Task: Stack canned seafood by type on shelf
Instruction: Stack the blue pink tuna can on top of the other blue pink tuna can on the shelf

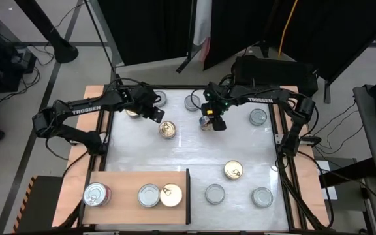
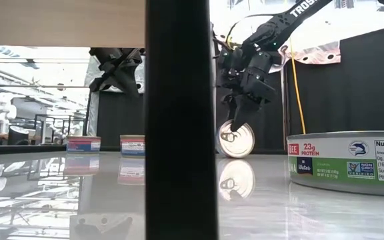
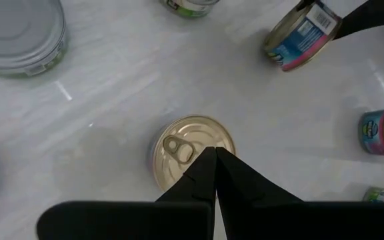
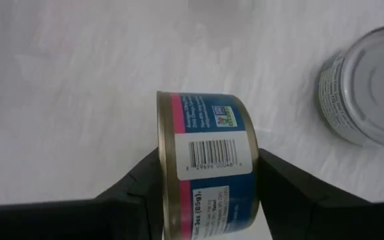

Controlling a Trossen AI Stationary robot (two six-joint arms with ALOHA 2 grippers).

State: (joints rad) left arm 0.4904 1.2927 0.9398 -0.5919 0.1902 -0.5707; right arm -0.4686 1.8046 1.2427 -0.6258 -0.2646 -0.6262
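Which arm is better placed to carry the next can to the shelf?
Right. Its pincer already clasps a blue-labelled can on edge; the left pincer hangs shut and empty above a gold-lidded can.

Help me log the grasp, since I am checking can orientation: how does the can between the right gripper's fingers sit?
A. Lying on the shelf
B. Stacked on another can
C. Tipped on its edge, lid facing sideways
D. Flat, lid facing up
C: the right gripper has its fingers on either side of the blue-labelled can, which stands on its rim on the table, its lid facing sideways.
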